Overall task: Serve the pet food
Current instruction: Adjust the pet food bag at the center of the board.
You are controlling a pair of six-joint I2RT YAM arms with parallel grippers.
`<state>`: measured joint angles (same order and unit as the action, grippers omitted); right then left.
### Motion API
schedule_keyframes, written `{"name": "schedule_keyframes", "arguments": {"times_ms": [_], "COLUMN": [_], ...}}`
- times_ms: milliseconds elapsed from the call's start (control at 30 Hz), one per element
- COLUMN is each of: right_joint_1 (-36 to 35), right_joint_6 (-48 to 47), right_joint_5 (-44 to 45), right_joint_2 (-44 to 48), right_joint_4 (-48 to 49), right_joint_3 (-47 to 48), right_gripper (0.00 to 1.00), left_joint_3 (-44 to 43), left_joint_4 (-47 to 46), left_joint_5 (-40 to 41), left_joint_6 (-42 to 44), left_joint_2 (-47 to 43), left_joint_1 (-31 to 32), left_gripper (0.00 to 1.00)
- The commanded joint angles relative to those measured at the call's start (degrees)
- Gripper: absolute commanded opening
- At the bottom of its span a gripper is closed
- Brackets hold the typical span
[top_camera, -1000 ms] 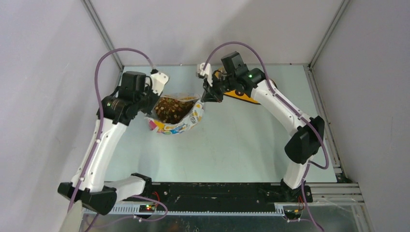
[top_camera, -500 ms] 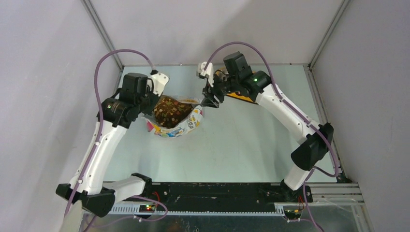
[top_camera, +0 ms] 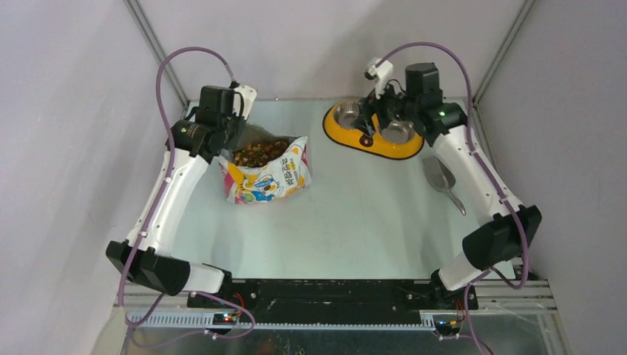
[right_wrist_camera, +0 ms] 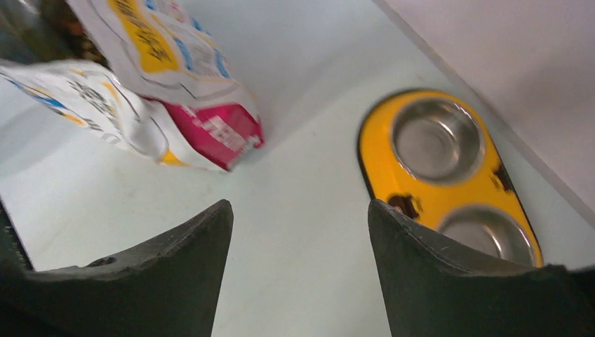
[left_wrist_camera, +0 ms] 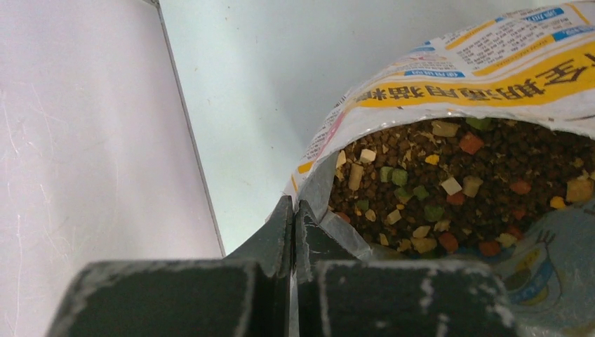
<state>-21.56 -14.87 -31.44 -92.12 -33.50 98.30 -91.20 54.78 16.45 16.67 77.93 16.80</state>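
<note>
Kibble (left_wrist_camera: 456, 189) half hidden in bag (top_camera: 270, 177), left jaws pinching its rim, right jaws spread.

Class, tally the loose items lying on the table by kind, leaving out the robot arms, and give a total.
Bag, holding pet food: 1
Yellow double-bowl feeder: 1
Metal scoop: 1
Total: 3

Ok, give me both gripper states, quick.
Left gripper: closed, pinching the rim of the open pet food bag.
Right gripper: open, holding nothing.
</note>
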Motion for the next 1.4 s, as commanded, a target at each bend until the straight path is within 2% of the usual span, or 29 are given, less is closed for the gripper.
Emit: {"name": "schedule_keyframes", "arguments": {"times_ms": [0, 200, 367, 700, 833, 867, 900, 933, 967, 1100, 1200, 1367], "right_joint_1": [4.06, 13.47, 19.72, 21.06, 22.79, 22.75, 22.73, 22.75, 22.73, 23.19, 24.2, 29.14], "right_joint_6": [-0.96, -0.01, 1.86, 2.09, 1.71, 1.44, 0.95, 0.12, -0.15, -3.03, -5.06, -8.52], "right_joint_5": [4.83, 6.2, 4.07, 4.74, 5.66, 6.8, 7.52, 9.44, 10.47, 16.32, 17.36, 14.65], "right_joint_2": [6.64, 10.06, 9.45, 9.23, 8.84, 8.52, 8.35, 7.85, 7.53, 4.07, 1.02, -2.39], "right_joint_4": [2.2, 4.34, 3.04, 2.1, 1.72, 1.66, 1.54, 1.52, 1.51, 0.41, -3.27, -11.4], "right_joint_3": [-5.99, -15.0, -16.21, -17.23, -17.44, -17.44, -17.44, -17.44, -17.44, -17.27, -15.78, -12.73], "right_gripper": [0.74, 0.74, 0.74, 0.74, 0.74, 0.74, 0.74, 0.74, 0.74, 0.74, 0.73, 0.69], "left_joint_3": [-5.38, -10.24, -12.73, -11.02, -10.79, -10.72, -10.65, -10.4, -10.23, -9.67, -9.85, -9.54], "left_joint_4": [-5.08, -2.85, -1.17, -0.48, 0.26, 0.47, 0.58, 0.54, 0.2, -1.12, -1.63, -2.48], "left_joint_5": [3.71, 4.98, 4.57, 7.83, 4.91, 3.04, 2.13, 0.48, 0.15, -0.22, 0.02, -0.88], "left_joint_6": [-1.97, -4.68, -6.49, -7.61, -7.35, -7.35, -7.26, -7.09, -6.8, -5.86, -5.4, -4.53], "left_joint_2": [1.16, 4.13, 5.03, 2.0, 2.01, 2.16, 2.25, 2.28, 2.26, 2.39, 2.71, 1.23], "left_joint_1": [-1.6, -7.66, -12.45, -13.45, -13.4, -13.39, -13.31, -13.21, -12.69, -10.82, -9.47, -8.61], "left_gripper": [0.0, 0.0, 0.0, 0.0, 0.02, 0.06, 0.17, 0.23, 0.39, 0.72, 0.83, 0.91]}}
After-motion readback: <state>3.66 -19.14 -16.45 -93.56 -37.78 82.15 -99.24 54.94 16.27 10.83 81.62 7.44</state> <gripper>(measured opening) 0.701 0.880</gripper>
